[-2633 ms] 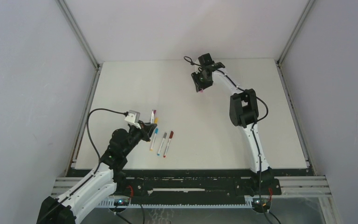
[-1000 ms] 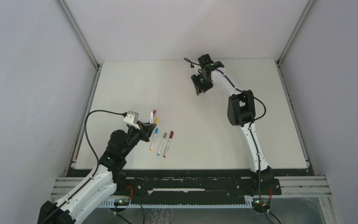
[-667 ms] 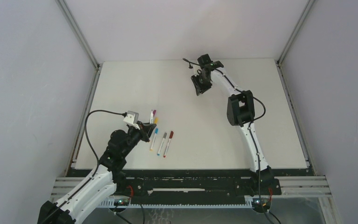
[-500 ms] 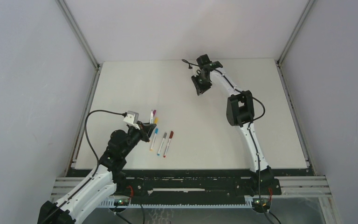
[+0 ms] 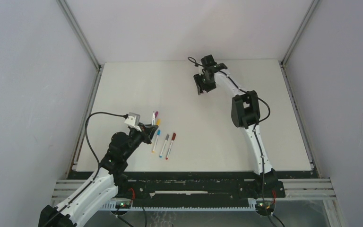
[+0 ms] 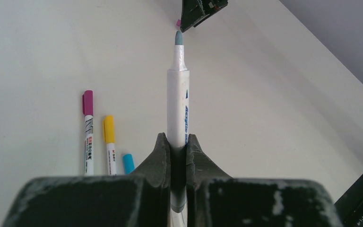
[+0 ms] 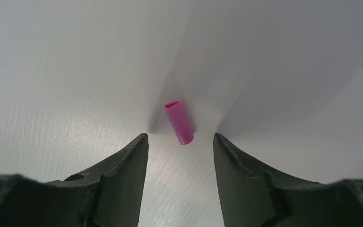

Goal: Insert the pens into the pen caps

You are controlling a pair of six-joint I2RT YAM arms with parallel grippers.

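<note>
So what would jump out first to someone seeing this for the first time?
A white marker pen with a bare grey-blue tip is clamped in the left fingers, at the near left. Far across the white table, the right fingers hang open over a small pink plastic cap lying on its side. Several capped pens lie near the held one.

- I count five capped pens (image 5: pixel 164 145) lying on the table: magenta, yellow, blue, grey and red caps.
- One uncapped pen (image 6: pixel 177 101), grey-blue tip.
- One loose pink cap (image 7: pixel 179 122).
- Two arms: left arm (image 5: pixel 108 165), right arm (image 5: pixel 246 113).
</note>
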